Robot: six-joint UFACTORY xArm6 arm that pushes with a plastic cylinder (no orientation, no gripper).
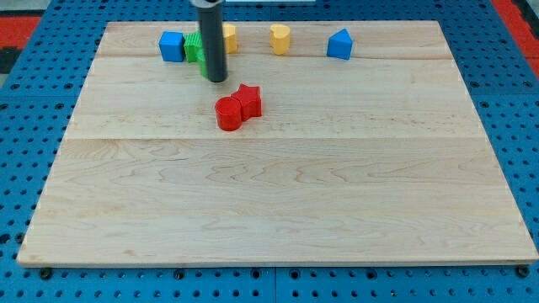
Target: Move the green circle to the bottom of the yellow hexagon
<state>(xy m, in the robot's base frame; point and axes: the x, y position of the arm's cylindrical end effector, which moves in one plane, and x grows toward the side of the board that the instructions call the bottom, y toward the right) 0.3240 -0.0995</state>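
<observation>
Our rod hid most of the green blocks near the board's top left; we could not tell the circle from its neighbour. Our tip rested just below them, beside a half-hidden yellow block. We had no gripper.

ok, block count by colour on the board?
Blue: 2, a cube and a block at the view's right
Green: 2, partly hidden behind the rod
Yellow: 2
Red: 2, a round one and a star
Total: 8 visible
</observation>
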